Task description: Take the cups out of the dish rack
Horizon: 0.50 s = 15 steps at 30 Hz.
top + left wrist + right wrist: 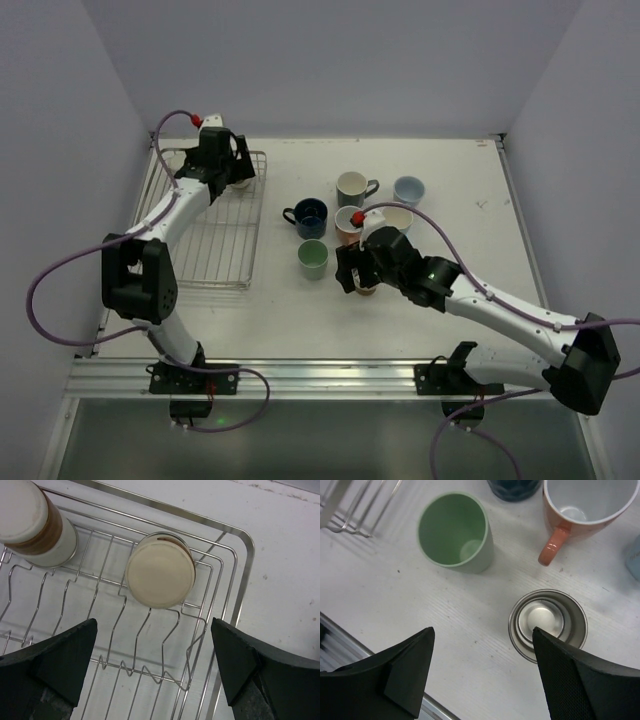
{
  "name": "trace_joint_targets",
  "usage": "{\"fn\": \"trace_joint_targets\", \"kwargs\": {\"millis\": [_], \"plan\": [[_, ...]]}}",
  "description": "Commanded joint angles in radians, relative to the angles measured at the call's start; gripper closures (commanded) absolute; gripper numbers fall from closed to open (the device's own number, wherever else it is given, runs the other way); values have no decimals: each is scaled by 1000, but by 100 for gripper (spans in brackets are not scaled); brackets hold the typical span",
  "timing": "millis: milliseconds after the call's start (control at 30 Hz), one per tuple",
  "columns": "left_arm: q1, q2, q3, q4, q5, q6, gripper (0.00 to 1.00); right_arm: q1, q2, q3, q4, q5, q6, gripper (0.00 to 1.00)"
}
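Left wrist view: left gripper (154, 625) spread wide above inverted beige cup (160, 570) in dish rack (240, 580) corner; descend centred, jaws straddling its wall; right wrist view: right gripper (484, 632) agape over steel cup (547, 622) on table (380, 595).

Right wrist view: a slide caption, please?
Open right gripper hovers over a small silver metal cup, beside a mint-green tumbler and salmon-pink mug.

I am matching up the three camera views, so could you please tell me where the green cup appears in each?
Top external: the green cup sits near the centre, right of the dish rack and below the navy mug.
Left wrist: not in it.
Right wrist: upper left of centre, upright, mouth up.
Shared landmark: the dish rack, visible in all three views.
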Motion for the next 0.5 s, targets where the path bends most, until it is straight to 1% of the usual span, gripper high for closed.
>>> {"fn": "trace_joint_targets", "kwargs": {"millis": [0, 167, 300, 467], "plan": [[25, 62, 90, 51, -37, 53, 0, 6, -79, -63, 115, -58, 4, 19], [41, 151, 140, 40, -26, 84, 0, 6, -136, -96, 150, -43, 7, 19], [42, 206, 205, 37, 9, 113, 0, 7, -116, -99, 159, -74, 8, 20], [42, 274, 252, 34, 37, 133, 5, 6, -112, -97, 165, -83, 13, 20]]}}
